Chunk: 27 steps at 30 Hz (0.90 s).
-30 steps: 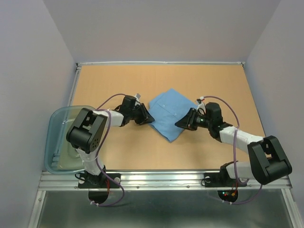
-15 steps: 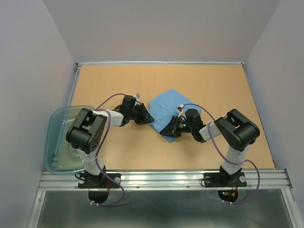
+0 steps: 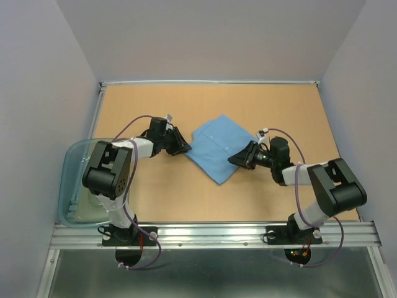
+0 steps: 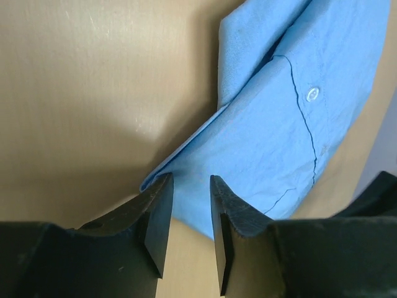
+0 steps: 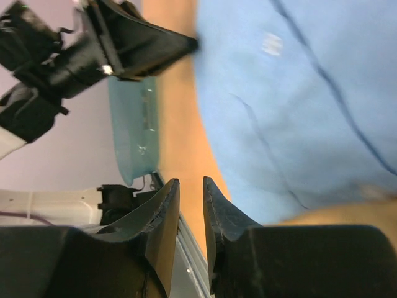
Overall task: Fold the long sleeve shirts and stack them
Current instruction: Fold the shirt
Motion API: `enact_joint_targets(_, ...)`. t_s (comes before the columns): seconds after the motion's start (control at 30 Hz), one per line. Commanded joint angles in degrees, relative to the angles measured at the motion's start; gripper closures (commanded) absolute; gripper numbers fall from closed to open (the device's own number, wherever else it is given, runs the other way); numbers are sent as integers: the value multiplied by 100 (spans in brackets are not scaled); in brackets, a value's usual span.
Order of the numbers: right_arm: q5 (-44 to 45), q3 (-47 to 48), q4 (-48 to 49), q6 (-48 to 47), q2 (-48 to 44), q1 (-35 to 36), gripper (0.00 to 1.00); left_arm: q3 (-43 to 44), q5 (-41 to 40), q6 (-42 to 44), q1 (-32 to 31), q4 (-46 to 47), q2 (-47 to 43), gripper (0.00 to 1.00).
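Note:
One long sleeve shirt (image 3: 217, 148), light blue and folded into a rough square, lies flat on the table's middle. My left gripper (image 3: 185, 148) sits low at the shirt's left corner, open, with nothing between its fingers. In the left wrist view its tips (image 4: 190, 180) hover over the shirt's corner, and a button shows farther in. My right gripper (image 3: 231, 160) hovers at the shirt's lower right edge. In the right wrist view it (image 5: 190, 181) is open by a narrow gap and holds nothing, with the shirt (image 5: 298, 105) beside it.
A clear bluish plastic tub (image 3: 77, 180) stands at the table's left near edge, also in the right wrist view (image 5: 133, 124). A metal rail (image 3: 211, 233) runs along the front. Grey walls enclose the tan table (image 3: 186, 105) on three sides.
The left gripper drew back slightly left from the shirt's corner. The right arm swung left along the shirt's near edge, then returned to the lower right edge. The shirt stays flat.

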Motion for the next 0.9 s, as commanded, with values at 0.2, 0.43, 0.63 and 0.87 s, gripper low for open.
enact_joint_targets(0.2,-264,1311,-275,-207,163,7,71,726,-713,485,-1195,-1064,-1838,57)
enact_joint_targets(0.43,-220,1101,243,-330,1297,-10,71,323,-143,143,-1470,-223,-893,58)
enact_joint_targets(0.63,80,723,323,-655,1449,-177,71,261,-36,72,-1417,-98,128,58)
enact_joint_targets(0.87,-333,950,279,-243,412,-959,71,112,-273,125,-1163,-230,208,58)
